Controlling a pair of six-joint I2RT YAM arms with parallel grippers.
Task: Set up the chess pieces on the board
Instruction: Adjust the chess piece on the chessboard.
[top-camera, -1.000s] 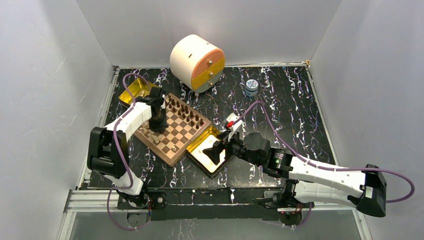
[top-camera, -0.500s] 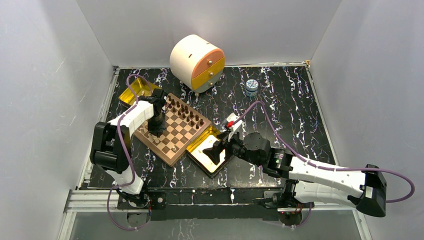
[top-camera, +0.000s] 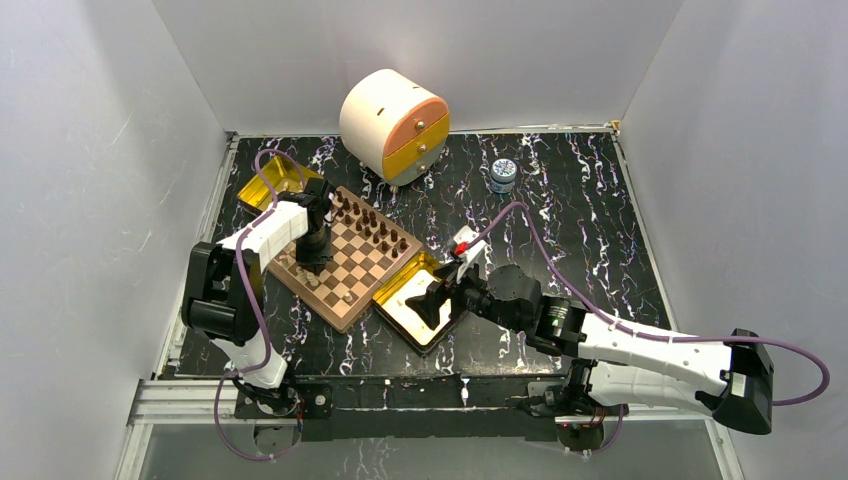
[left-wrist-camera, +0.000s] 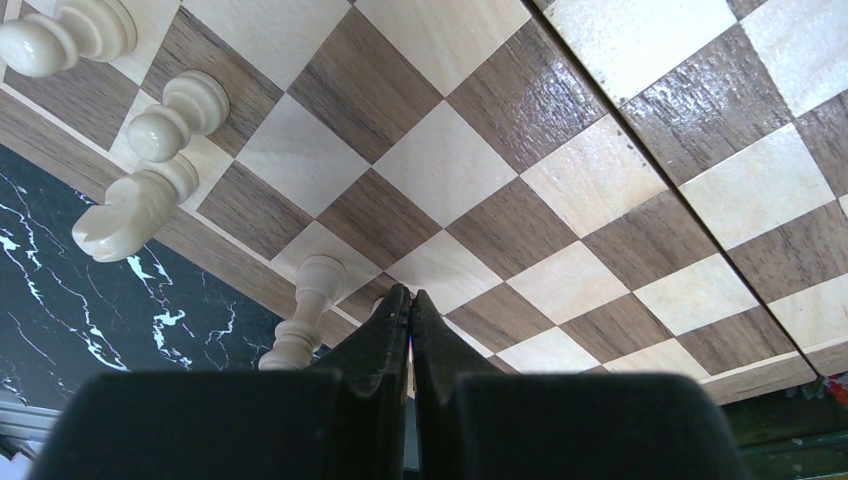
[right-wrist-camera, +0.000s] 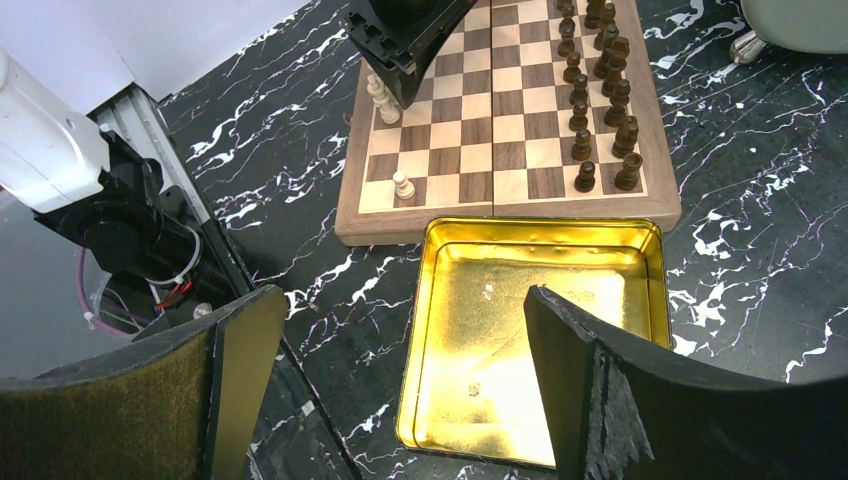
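One shiny square gold tin (top-camera: 268, 182) lies at the far left of the black marbled table (top-camera: 580, 220), just beside the square wooden checkered board (top-camera: 365, 265). The left hand (left-wrist-camera: 410, 300) hangs low over the board's near-left edge, its fingers pressed together with nothing seen between them.

Its wrist view shows five small light tan chess pieces (left-wrist-camera: 175, 105), one partly hidden behind the fingers. Three stand along the edge to its left, one of them a knight, and a pawn stands just beside the fingertips. The small dark brown chess pieces (right-wrist-camera: 583, 145) stand in two rows along the opposite edge, well apart from that hand. They are too crowded to count surely.

A second gold square tin (right-wrist-camera: 540, 260) sits just beside the board. The right hand (right-wrist-camera: 400, 300) hovers over it, fingers spread wide and holding nothing.

Behind stands one round cream cabinet (top-camera: 385, 115) with orange and yellow drawer fronts. To its right is one small blue-lidded jar (top-camera: 503, 174), its print too small to read.
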